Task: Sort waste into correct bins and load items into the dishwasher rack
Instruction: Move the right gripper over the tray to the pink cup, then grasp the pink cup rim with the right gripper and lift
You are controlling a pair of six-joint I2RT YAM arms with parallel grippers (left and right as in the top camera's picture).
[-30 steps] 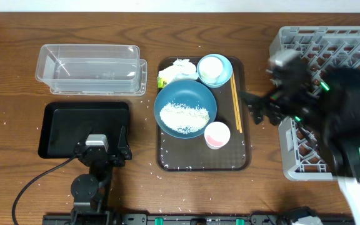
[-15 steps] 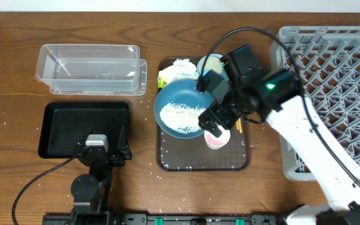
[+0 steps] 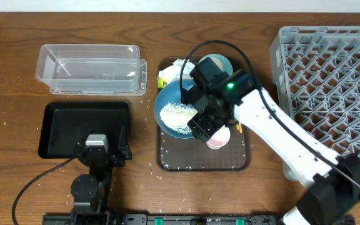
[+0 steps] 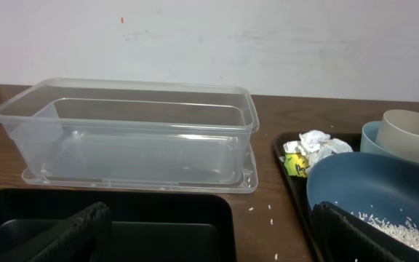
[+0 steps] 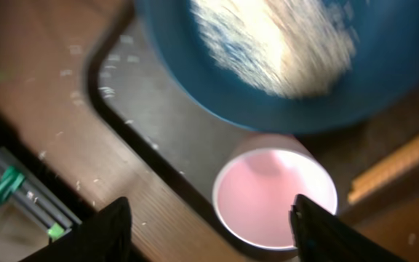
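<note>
My right gripper point(image 3: 206, 125) hangs over the brown tray, open, at the right rim of the large dark-blue bowl point(image 3: 170, 103). In the right wrist view the pink cup point(image 5: 275, 193) stands upright below the gripper point(image 5: 209, 233), between its spread fingers and not gripped. White rice point(image 5: 275, 40) lies heaped in the dark-blue bowl point(image 5: 282, 58). The chopsticks point(image 5: 398, 160) lie to the cup's right. The tissue point(image 4: 311, 145) with its yellow-green wrapper point(image 4: 294, 166) sits at the tray's far left. The white cup point(image 4: 412, 135) stands in the light-blue bowl point(image 4: 373, 138). My left gripper point(image 4: 209, 244) rests open over the black tray point(image 4: 122, 218).
The clear tub point(image 3: 89, 69) stands behind the black tray point(image 3: 61, 125) on the left. The grey dishwasher rack point(image 3: 330, 75) fills the right side. Loose rice grains dot the brown tray point(image 3: 199, 159) and the wooden table round it.
My right arm has swung left from the rack to the brown tray and come down over the pink cup. The left arm has not moved.
</note>
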